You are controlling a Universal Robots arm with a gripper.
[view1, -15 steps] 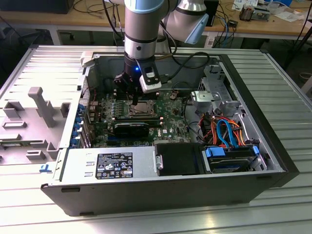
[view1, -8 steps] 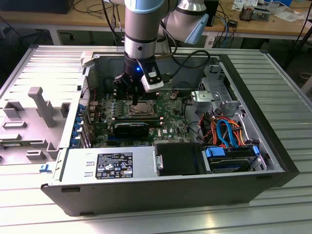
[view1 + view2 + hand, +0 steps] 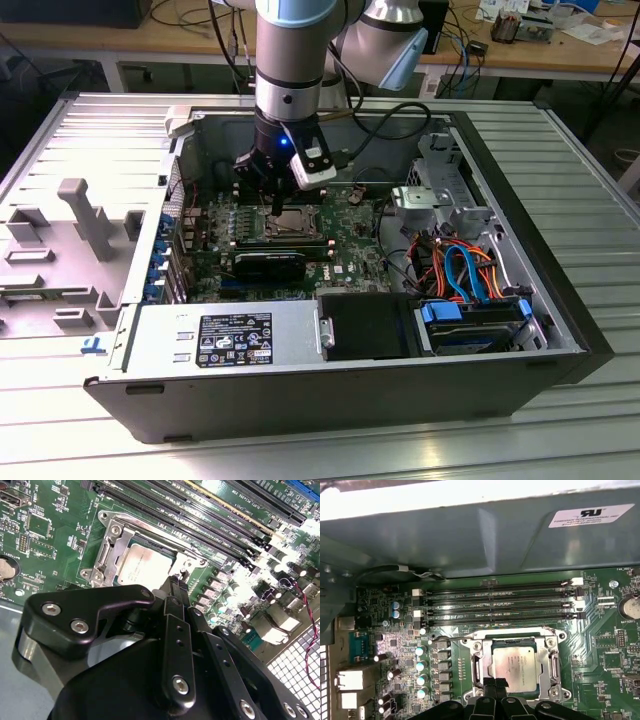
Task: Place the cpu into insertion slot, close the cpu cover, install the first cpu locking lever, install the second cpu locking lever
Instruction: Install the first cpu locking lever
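Open computer case (image 3: 560,300) lying on a ribbed metal tabletop (image 3: 300,450), with the robot arm (image 3: 295,60) reaching down into it from above. The hand (image 3: 275,205) hangs just over the green motherboard (image 3: 350,260), directly above the insertion slot (image 3: 295,222). In both wrist views the cpu (image 3: 516,666), a flat square chip with a silvery-grey top, lies seated inside the insertion slot (image 3: 512,667); its top face is exposed. The cpu cover (image 3: 551,667), a thin silver frame plate, surrounds the chip, and whether it lies fully flat cannot be told. In the second wrist view the cpu (image 3: 142,566) sits within the silver rim of the insertion slot (image 3: 107,550), and the black fingers (image 3: 175,597) of the hand (image 3: 174,582) are drawn together at their tips, clenched with nothing between them, poised just above the socket's near edge. In the first wrist view the hand (image 3: 495,682) meets that same edge of the socket, with its tip overlapping the frame. Four long black memory slots (image 3: 500,605) run beside the socket, between it and the grey case wall (image 3: 470,535). In the exterior view, a grey power supply box (image 3: 220,340) and a bundle of orange and blue cables (image 3: 465,265) occupy the case nearer the camera.
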